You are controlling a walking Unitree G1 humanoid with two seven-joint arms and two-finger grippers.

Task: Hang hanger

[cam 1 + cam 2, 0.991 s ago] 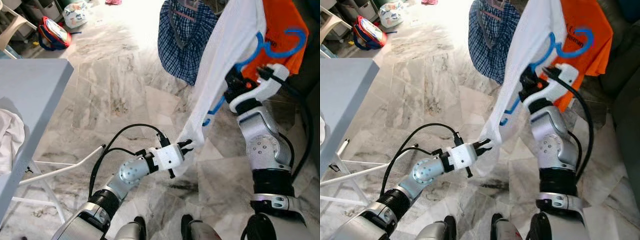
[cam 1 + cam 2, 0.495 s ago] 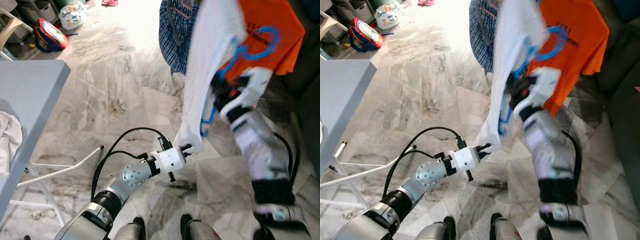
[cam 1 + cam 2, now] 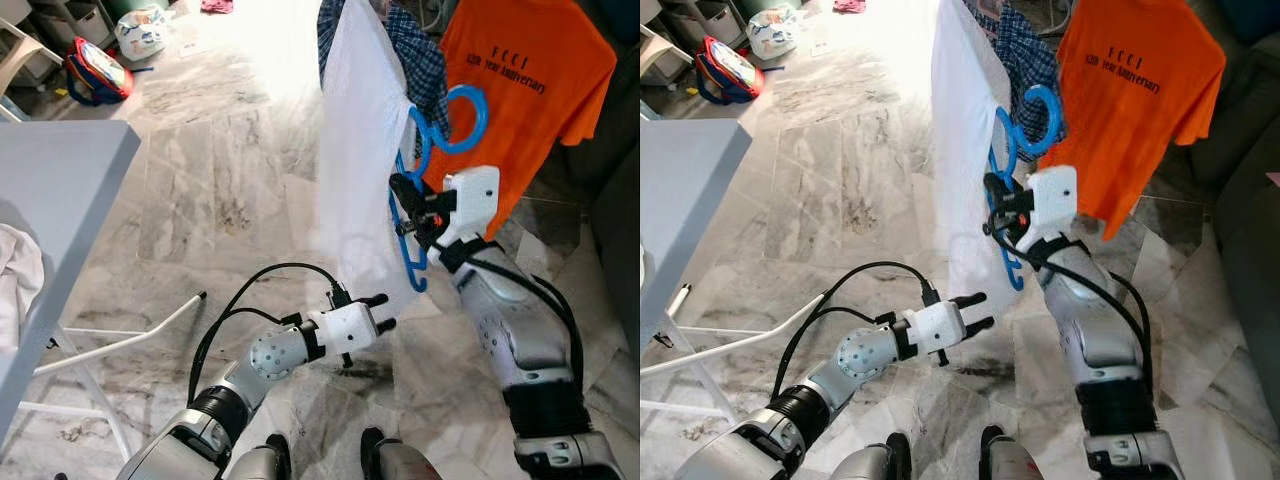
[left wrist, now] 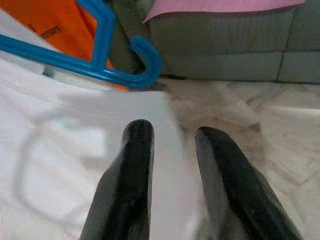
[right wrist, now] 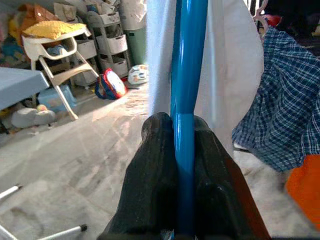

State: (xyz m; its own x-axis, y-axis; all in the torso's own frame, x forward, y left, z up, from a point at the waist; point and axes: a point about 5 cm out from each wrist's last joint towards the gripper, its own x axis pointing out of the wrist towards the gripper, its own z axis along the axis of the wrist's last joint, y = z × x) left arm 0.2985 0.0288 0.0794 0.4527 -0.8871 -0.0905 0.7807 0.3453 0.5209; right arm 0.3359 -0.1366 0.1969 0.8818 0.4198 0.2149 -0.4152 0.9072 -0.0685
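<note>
Below white garment (image 3: 360,160) hem: left tool (image 3: 378,312) spread, empty; right tool (image 3: 992,210) clamps blue hanger (image 3: 1012,150).

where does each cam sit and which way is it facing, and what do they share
Left and right eye views: on the head, looking down at marble floor; both arms show, white garment hanging ahead.
Left wrist view: along the open left gripper at the garment's lower edge.
Right wrist view: along the right gripper clamping the blue hanger.
Shared: hanger and garment appear in all views.

Silver arms, blk cables, white wrists
</note>
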